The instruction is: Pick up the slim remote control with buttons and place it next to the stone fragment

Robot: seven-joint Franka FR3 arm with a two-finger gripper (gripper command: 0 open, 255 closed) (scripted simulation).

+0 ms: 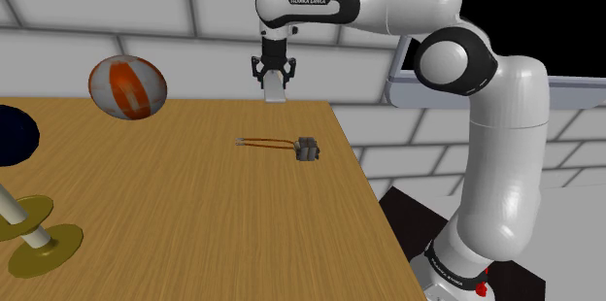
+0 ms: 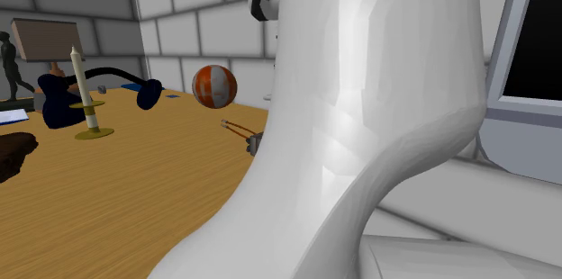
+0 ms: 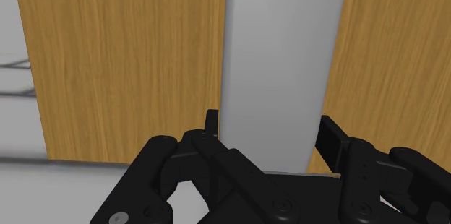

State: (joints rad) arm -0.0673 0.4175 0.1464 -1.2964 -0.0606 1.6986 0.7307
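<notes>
Wooden table (image 1: 194, 212), pale block walls (image 1: 97, 8), grey-framed black area (image 1: 544, 17)

Wooden table (image 1: 194, 212) with an orange-and-white ball (image 1: 127, 86), a yellowish candle holder (image 1: 50, 250) and a small grey lump (image 1: 308, 149).

"FRANKA EMIKA" on arm (image 1: 398, 3) (dark lettering).

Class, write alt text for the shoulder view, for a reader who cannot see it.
The black hand of a white robot arm grips a pale grey remote in the air above the far edge of a wooden table. Nearer on the table lies a small grey ridged object beside two thin sticks; a red-and-white ball sits to the left.
</notes>
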